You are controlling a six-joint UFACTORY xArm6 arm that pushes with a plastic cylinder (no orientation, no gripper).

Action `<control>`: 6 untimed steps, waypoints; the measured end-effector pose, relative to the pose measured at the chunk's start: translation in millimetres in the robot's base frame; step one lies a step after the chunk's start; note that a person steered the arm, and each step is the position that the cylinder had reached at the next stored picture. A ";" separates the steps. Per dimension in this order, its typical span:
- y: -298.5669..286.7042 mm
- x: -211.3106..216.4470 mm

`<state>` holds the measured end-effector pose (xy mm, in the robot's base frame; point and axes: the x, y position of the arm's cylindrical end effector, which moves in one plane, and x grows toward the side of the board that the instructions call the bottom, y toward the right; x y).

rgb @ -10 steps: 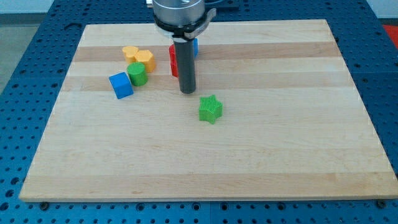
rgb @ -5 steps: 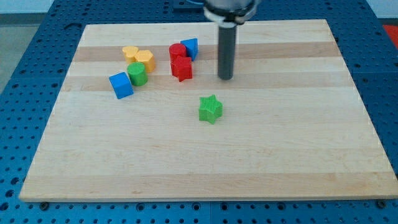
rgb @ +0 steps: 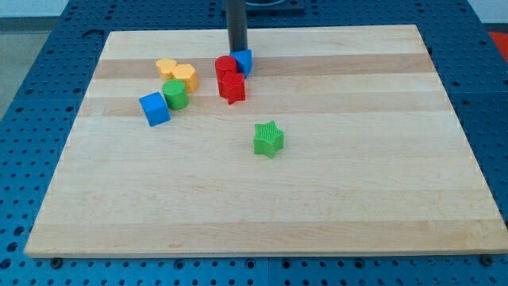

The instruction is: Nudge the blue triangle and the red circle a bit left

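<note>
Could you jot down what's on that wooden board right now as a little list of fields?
tip: my tip just above the blue triangle
beside it: red circle, touching
below: red star
left cluster: two yellow blocks, green cylinder, blue cube
alone: green star
surface: wooden board

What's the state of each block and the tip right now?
My tip: down at the blue triangle's top edge.
Blue triangle: touching red circle.
Red circle: against red block below.
Red block: flat.
Yellow blocks: clustered together.
Green cylinder: upright.
Blue cube: beside cylinder.
Green star: alone.
</note>
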<state>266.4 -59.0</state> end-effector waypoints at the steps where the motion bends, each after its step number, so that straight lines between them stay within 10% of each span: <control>1: -7.1 2.1; 6: 43.6 -7.3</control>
<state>259.1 -15.4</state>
